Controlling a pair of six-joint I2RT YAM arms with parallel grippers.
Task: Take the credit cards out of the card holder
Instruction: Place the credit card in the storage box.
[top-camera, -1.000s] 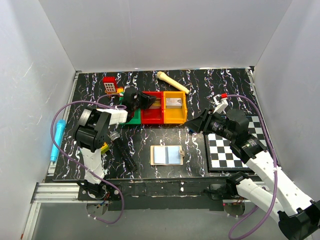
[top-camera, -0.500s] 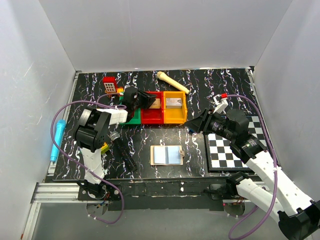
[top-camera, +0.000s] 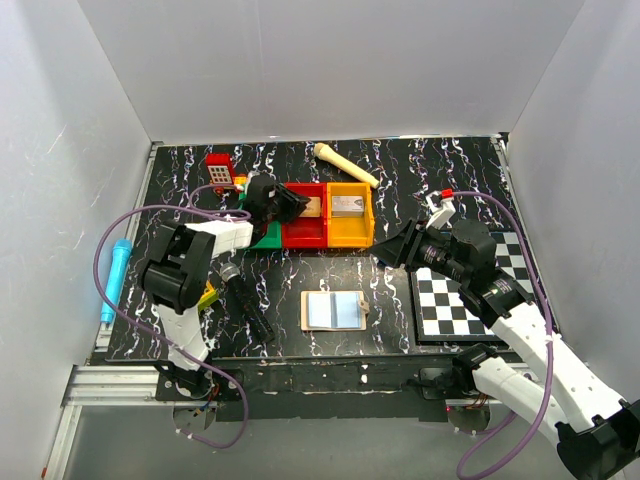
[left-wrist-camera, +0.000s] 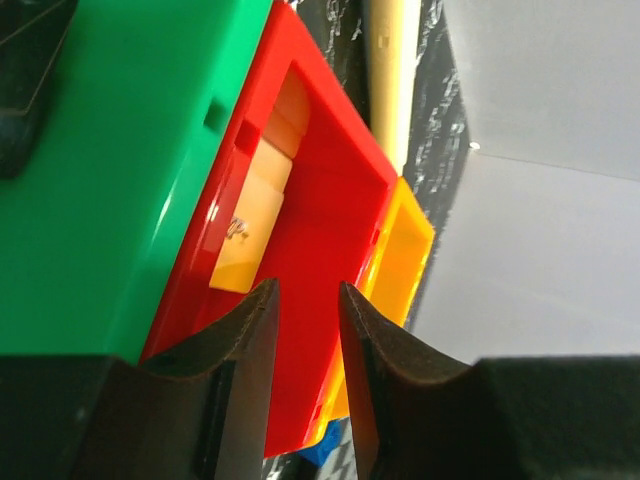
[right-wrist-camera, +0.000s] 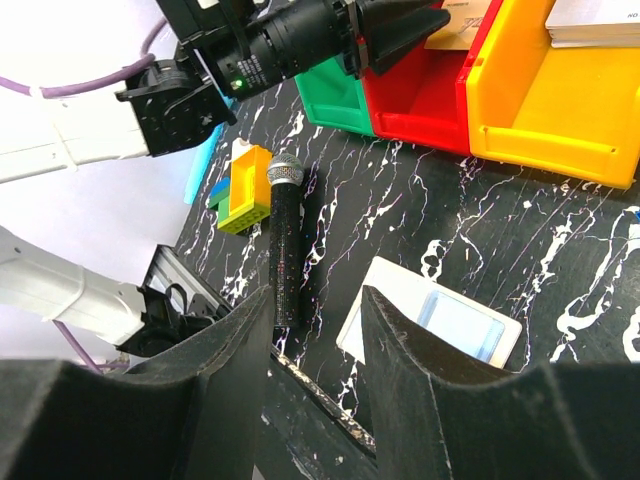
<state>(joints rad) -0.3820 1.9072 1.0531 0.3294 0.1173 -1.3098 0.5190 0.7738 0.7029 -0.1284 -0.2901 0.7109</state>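
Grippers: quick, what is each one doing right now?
Left gripper: jaws slightly apart, holding nothing, at the red bin.
Right gripper: jaws open, holding nothing.

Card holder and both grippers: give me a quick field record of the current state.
card holder: lying open on the table, no gripper touching it
left gripper: jaws slightly apart, empty, over the red bin
right gripper: open, empty, clear of the card holder
red bin contents: tan flat piece
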